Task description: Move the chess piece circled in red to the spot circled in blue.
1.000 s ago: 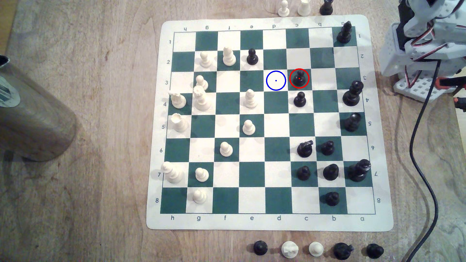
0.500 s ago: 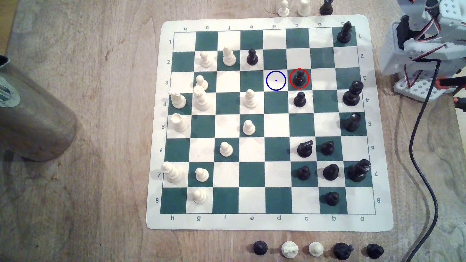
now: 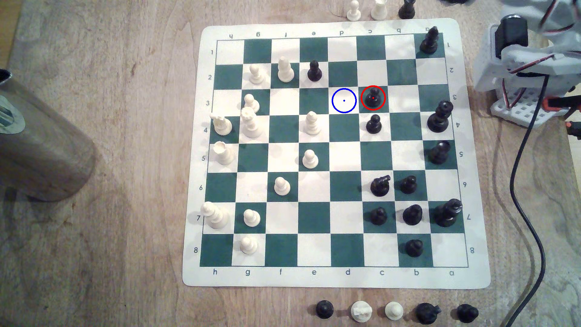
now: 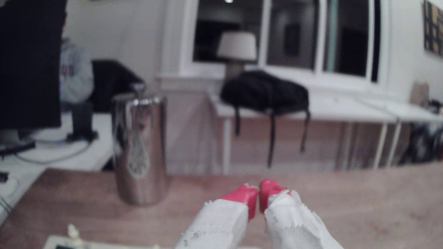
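The chess piece [image 3: 373, 97], a small black pawn inside the red ring, stands on a green square of the board [image 3: 333, 279]. The spot [image 3: 344, 100], a cream square with a blue ring, lies one square toward the exterior view's left of it and is bare. The white arm [image 3: 534, 59] sits off the board at the exterior view's upper right, far from the pawn. In the wrist view my gripper [image 4: 258, 191] has red fingertips [image 4: 243, 195] pressed together with nothing between them, raised high over the wooden table.
Another black pawn [image 3: 373, 124] stands one square below the ringed one in the exterior view. Captured pieces [image 3: 393, 311] line the table below the board. A steel cylinder [image 3: 41, 147] lies at the exterior view's left. A black cable [image 3: 522, 176] runs down the right side.
The arm's upper parts at the exterior view's upper right have shifted and come down, exposing a black motor. No piece on the board has moved.
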You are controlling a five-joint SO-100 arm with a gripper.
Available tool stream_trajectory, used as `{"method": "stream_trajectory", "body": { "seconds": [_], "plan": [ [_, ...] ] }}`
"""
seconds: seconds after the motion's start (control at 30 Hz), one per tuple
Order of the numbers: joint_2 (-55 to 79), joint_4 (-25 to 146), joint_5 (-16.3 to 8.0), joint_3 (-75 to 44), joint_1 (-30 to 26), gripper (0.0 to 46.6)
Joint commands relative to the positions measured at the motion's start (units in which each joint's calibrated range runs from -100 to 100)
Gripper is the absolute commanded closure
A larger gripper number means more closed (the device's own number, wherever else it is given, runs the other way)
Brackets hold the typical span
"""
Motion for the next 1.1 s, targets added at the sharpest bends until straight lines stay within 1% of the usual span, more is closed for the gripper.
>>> {"method": "stream_trajectory", "body": {
  "seconds": [0.0,0.07,0.1,0.17,0.2,0.27,0.37,0.4,0.5,0.57,0.6,0.67,0.73,0.83,0.9,1.07],
  "plan": [
    [7.83,16.9,-4.69,-12.88,-0.58,46.4],
    [11.31,20.42,-6.4,-15.24,-0.97,46.4],
    [14.45,22.47,-8.3,-16.87,-1.28,46.0],
    [17.09,23.94,-10.16,-17.96,-1.44,45.3],
    [19.46,24.84,-12.16,-18.78,-1.6,42.3],
    [21.84,24.93,-13.87,-19.05,-2.14,40.9],
    [25.83,27.22,-16.75,-20.95,-3.79,40.7],
    [28.38,29.02,-18.07,-22.22,-4.41,40.9],
    [31.43,30.74,-19.15,-22.95,-4.57,39.5],
    [33.89,31.23,-20.66,-22.95,-4.57,36.1],
    [34.66,31.56,-20.95,-22.95,-4.57,34.7],
    [36.61,31.97,-21.73,-22.86,-4.57,34.5],
    [38.56,32.46,-22.32,-22.95,-4.65,35.9],
    [43.32,33.12,-23.2,-23.13,-4.96,36.2],
    [45.18,33.36,-23.64,-23.22,-5.12,35.9],
    [49.6,34.84,-24.66,-24.85,-6.45,33.3]
  ]
}}
